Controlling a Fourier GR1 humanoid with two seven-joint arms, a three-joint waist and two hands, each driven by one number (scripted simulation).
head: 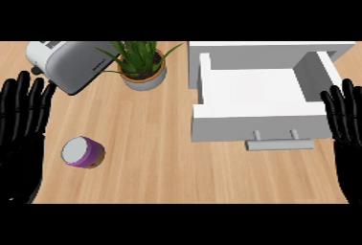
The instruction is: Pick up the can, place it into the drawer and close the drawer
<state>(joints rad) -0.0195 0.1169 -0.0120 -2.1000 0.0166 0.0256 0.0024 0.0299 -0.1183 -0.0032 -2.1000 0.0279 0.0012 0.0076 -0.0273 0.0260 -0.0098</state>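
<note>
A purple can [83, 152] with a silver top stands on the wooden counter at the lower left. A white drawer [254, 91] is pulled open at the upper right, its inside bare, with a grey handle [278, 143] on its front. My left hand [21, 129] rests open at the left edge, fingers up, just left of the can and apart from it. At the right edge my right hand [345, 124] rests open, fingers up, beside the drawer's right wall. Neither hand holds anything.
A silver toaster [67, 62] stands at the back left. A potted green plant [143, 69] stands between the toaster and the drawer. Bare counter [163, 162] stretches between the can and the drawer front.
</note>
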